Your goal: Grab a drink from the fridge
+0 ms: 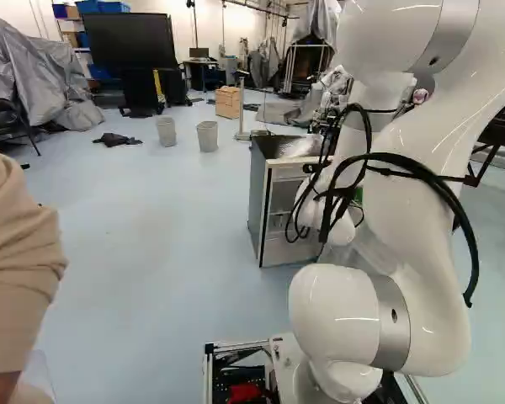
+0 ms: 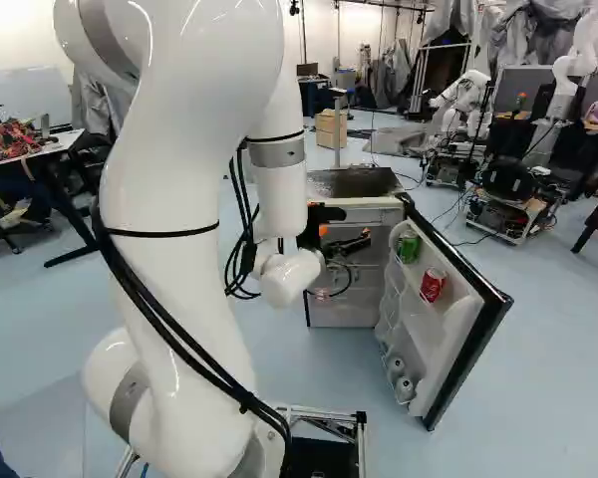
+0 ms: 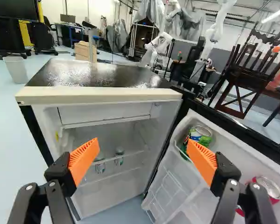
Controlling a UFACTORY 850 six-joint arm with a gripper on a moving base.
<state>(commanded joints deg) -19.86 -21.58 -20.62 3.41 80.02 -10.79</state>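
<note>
At the left of the left base view you had grey sheeting point(image 1: 25, 71) draped in a heap, with a big black screen point(image 1: 130, 40) standing beside it. On the floor you could see a crumpled dark cloth point(image 1: 116, 140), and near it two grey bins point(image 1: 166, 130) point(image 1: 207, 135), upright and apart. Beyond the bins sat a pale wooden box point(image 1: 228, 102). The right base view gave you a table point(image 2: 65, 142) at its left, bearing a tangled multicoloured pile point(image 2: 10, 141), and another robot point(image 2: 581, 50) near its right edge. In the wrist view, you saw dark wooden chairs point(image 3: 240, 80) well beyond the open door.
</note>
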